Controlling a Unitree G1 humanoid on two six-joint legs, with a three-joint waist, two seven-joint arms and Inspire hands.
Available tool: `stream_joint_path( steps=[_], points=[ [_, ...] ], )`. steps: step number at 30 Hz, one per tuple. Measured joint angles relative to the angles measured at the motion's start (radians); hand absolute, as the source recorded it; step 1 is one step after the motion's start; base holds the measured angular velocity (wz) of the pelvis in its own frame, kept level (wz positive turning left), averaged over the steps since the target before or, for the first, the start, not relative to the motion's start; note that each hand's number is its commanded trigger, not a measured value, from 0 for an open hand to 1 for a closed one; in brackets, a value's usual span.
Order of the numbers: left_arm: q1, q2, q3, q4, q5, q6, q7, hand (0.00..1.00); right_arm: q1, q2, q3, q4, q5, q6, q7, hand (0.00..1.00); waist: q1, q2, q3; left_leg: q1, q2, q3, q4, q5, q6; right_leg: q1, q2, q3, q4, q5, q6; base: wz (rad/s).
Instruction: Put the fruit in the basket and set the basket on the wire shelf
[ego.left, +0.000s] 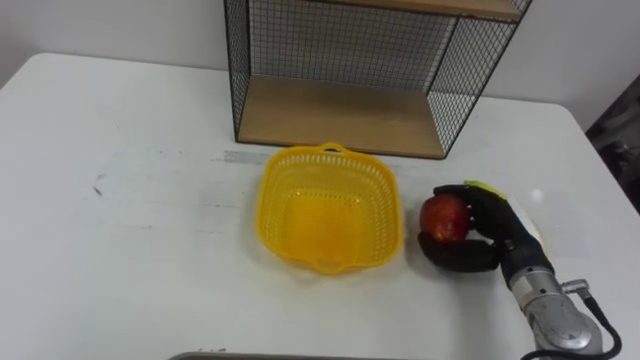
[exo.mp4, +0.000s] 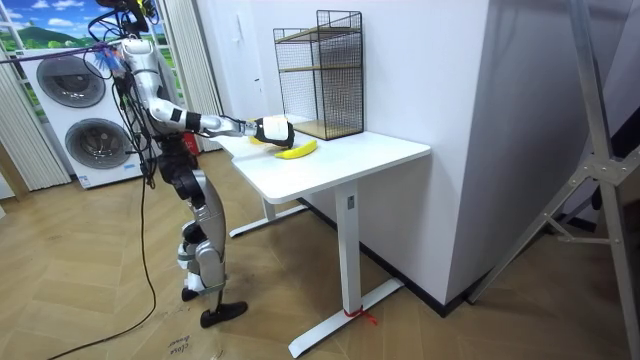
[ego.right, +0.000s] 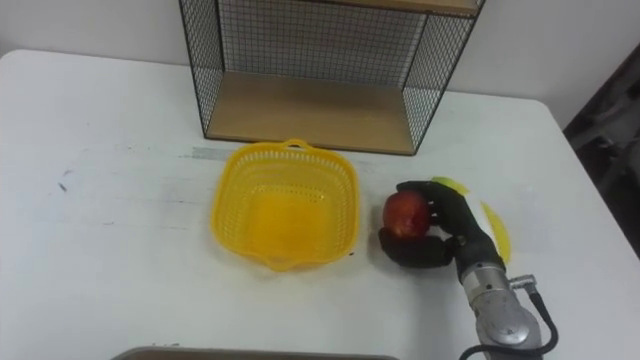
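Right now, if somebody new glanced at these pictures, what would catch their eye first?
The bright yellow basket stands out first, sitting empty in the middle of the white table, just in front of the wire shelf. Next comes the red apple to the basket's right, wrapped in the robot's dark right hand, with a banana lying on the table by that hand.

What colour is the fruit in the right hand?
Red, an apple in the right hand; left eye view shows it best.
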Motion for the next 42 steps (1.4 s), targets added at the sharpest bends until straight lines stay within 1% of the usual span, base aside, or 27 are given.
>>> stream_joint_path(
  steps=[8,14,20,21,23,25,28,30,32,38,40,42],
  points=[
    [0.003,0.0,0.0,-0.012,0.002,-0.001,0.0,0.0,0.003,0.009,-0.005,-0.005,0.007,0.004,-0.003,1.0,-0.001,-0.001,-0.001,-0.002,0.0,-0.001,0.002,0.0,0.0,0.001,0.0,-0.001,-0.002,0.0,0.0,0.0],
    [0.008,0.0,0.002,-0.013,0.002,0.0,-0.001,0.0,0.011,0.021,-0.021,-0.013,0.047,0.005,-0.002,1.0,-0.001,0.0,-0.001,-0.002,0.0,0.002,0.002,0.0,0.0,0.003,0.0,0.0,-0.009,0.0,0.0,0.0],
    [0.013,0.0,0.001,-0.005,0.002,0.0,0.002,0.0,0.015,0.024,-0.027,-0.01,0.12,0.007,-0.004,1.0,-0.002,0.006,0.0016,0.002,0.0,0.005,0.0,0.0,0.0,0.006,0.001,0.002,-0.012,0.0,0.0,0.0],
    [0.015,-0.002,0.0,-0.004,0.001,0.002,0.006,0.0,0.016,0.024,-0.028,-0.01,0.133,0.009,-0.004,1.0,-0.003,0.009,0.0051,0.01,0.0,0.005,-0.002,0.0,0.0,0.014,0.001,0.003,-0.014,0.0,0.0,0.0],
    [0.013,-0.007,0.0,-0.003,0.001,0.007,0.01,0.0,0.017,0.024,-0.031,-0.01,0.173,0.018,-0.005,1.0,-0.004,0.014,0.006,0.016,-0.001,0.004,-0.004,0.0,0.0,0.02,0.001,0.002,-0.014,0.0,0.0,0.0],
    [0.01,-0.009,0.0,-0.002,0.001,0.01,0.01,0.0,0.018,0.024,-0.033,-0.012,0.214,0.019,-0.005,1.0,-0.004,0.019,0.0082,0.015,-0.001,0.004,-0.004,0.0,0.0,0.018,0.001,0.001,-0.014,0.0,0.0,0.0],
    [0.01,-0.01,0.001,-0.003,0.001,0.009,0.008,0.0,0.019,0.024,-0.038,-0.015,0.25,0.022,-0.005,1.0,-0.005,0.025,0.0078,0.014,-0.001,0.005,-0.003,0.0,0.0,0.017,0.001,0.002,-0.012,0.0,0.0,0.0],
    [0.009,-0.01,0.003,-0.003,0.001,0.009,0.008,0.0,0.019,0.022,-0.041,-0.028,0.268,0.036,-0.004,1.0,-0.005,0.028,0.0092,0.013,-0.001,0.006,-0.003,0.0,0.0,0.015,0.001,0.002,-0.012,0.0,0.0,0.0],
    [0.01,-0.01,0.002,-0.003,0.001,0.009,0.006,0.0,0.021,0.022,-0.041,-0.043,0.269,0.049,-0.004,1.0,-0.005,0.032,0.0088,0.014,-0.001,0.008,-0.003,0.0,0.0,0.015,0.001,0.005,-0.011,0.0,0.0,-0.02],
    [0.01,-0.011,0.003,-0.003,0.001,0.004,-0.001,0.0,0.022,0.022,-0.041,-0.097,0.273,0.05,-0.001,1.0,-0.008,0.044,0.0049,0.016,-0.001,0.012,0.0,0.0,0.0,0.016,0.002,0.01,-0.01,0.0,0.0,-0.01],
    [0.011,-0.024,0.014,-0.001,0.003,0.004,-0.002,0.0,0.023,0.022,-0.041,-0.134,0.269,0.05,0.005,1.0,-0.008,0.047,0.006,0.02,-0.001,0.018,0.0,0.0,0.0,0.016,0.002,0.016,-0.009,0.0,0.0,-0.07],
    [0.008,-0.029,0.02,0.006,0.014,0.003,-0.006,0.0,0.023,0.022,-0.041,-0.171,0.258,0.052,0.011,1.0,-0.005,0.045,0.0065,0.019,-0.001,0.02,0.0,0.0,0.0,0.015,0.002,0.019,-0.008,0.0,0.0,-0.04]
  ],
)
